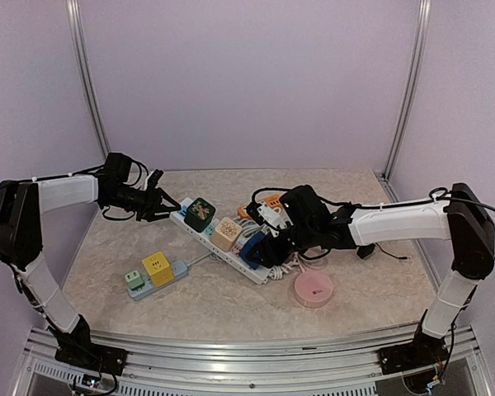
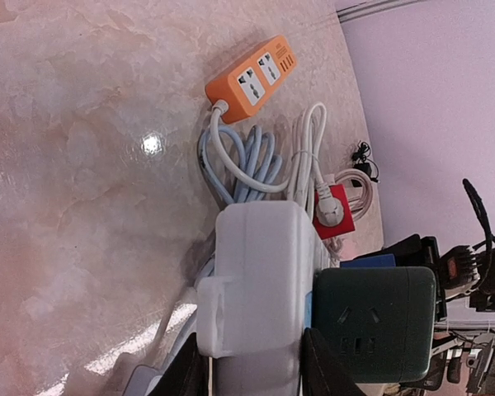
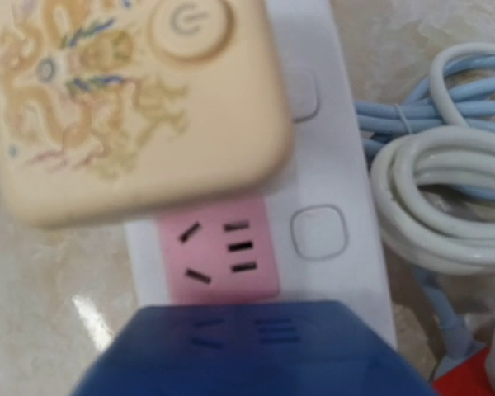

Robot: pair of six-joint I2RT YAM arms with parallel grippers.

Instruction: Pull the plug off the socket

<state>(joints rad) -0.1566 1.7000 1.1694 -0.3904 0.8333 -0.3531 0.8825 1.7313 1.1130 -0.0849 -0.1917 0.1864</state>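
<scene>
From above, my left gripper point(image 1: 167, 206) is at the far-left end of the white power strip point(image 1: 219, 239). My right gripper point(image 1: 268, 243) is down over the blue plug point(image 1: 247, 249), which sits in the strip next to the cream plug point(image 1: 225, 233). The risk I see here is that the whole strip lifts or slides with the plug if my left hold is weak. My left wrist camera shows my left fingers point(image 2: 323, 367) on either side of the strip's end, and I judge them closed on it. They hold only the very end, though, so a hard pull far along the strip could twist it loose. The green plug point(image 2: 375, 322) is just beside that finger and the loose cables point(image 2: 247, 165) lie close behind, so either could snag. In my right wrist camera the blue plug fills the bottom edge, below a bare pink socket point(image 3: 219, 247) and the cream plug. My own fingers don't show there, so I cannot tell whether that hand is closed on the plug. A shallow or crooked grip could slip off, and a slanted pull could jam the pins or knock the cream plug.
</scene>
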